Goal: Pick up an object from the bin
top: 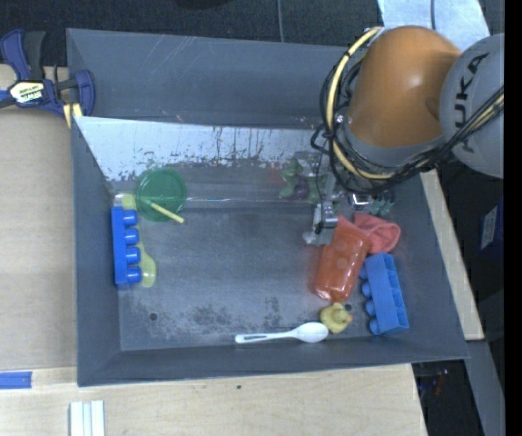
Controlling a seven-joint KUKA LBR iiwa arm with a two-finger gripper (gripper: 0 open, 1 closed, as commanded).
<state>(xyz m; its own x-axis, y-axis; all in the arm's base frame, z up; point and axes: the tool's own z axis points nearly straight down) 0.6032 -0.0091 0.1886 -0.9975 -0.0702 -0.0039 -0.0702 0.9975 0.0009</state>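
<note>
So far nothing looks picked up: the pincer [318,230] hangs low in the right part of the grey metal bin [242,357], just beside the top end of a long orange bumpy plastic piece [338,263], and I cannot tell if it is wide or narrow. That orange piece lies flat on the bin floor, with a blue plastic block with studs [386,296] just beside it. I think the grab and the lift are both left to do.

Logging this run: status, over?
Gripper over right side of bin. Orange-red block right beside it, not held. Pink thing, blue brick crowd close behind.
</note>
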